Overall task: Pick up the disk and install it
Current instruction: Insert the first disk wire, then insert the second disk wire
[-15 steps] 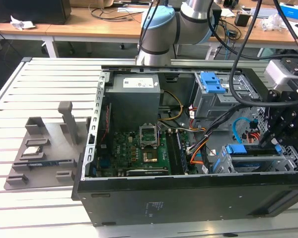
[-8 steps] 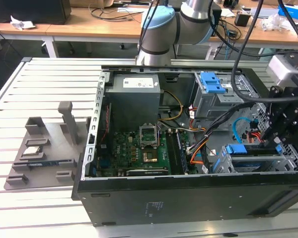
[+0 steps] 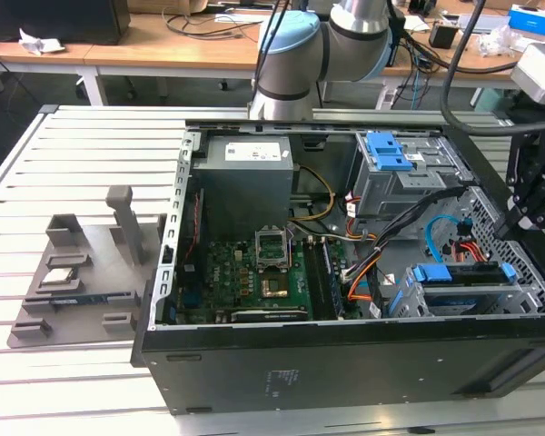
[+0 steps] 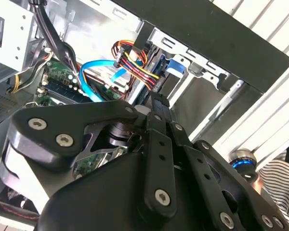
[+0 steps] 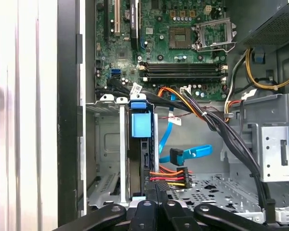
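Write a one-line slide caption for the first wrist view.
End effector poised at the drive cage of the open computer case, by the disk in its blue carrier, motherboard beyond.

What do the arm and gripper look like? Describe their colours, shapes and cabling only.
The arm is a silver-grey tube with rounded joints capped in pale blue. A thick black cable loops down its side toward the wrist. The gripper is matte black: flat linkage bars with rounded ends, pinned by silver screws, as both wrist views show.
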`<state>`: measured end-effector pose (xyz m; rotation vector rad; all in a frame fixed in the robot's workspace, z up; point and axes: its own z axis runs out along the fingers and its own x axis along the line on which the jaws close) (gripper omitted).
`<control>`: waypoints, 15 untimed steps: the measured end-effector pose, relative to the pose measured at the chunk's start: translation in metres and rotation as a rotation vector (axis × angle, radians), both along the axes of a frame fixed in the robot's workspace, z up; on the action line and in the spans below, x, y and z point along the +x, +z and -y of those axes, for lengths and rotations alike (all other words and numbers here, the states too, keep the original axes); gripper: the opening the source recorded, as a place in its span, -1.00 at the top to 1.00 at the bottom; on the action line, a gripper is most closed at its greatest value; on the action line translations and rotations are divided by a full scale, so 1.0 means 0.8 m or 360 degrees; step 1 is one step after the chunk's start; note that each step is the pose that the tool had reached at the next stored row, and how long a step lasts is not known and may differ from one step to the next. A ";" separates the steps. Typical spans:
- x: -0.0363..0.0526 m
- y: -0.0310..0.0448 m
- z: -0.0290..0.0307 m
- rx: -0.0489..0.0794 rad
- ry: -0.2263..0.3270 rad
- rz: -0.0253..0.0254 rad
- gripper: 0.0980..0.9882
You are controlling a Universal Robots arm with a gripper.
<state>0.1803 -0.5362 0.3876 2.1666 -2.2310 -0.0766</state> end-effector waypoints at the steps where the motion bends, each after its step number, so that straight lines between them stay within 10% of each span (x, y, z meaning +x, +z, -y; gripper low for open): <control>1: 0.000 0.0020 0.0000 0.0000 0.0000 -0.00001 0.98; 15: 0.000 0.0041 0.0000 0.0000 0.0000 0.00000 0.98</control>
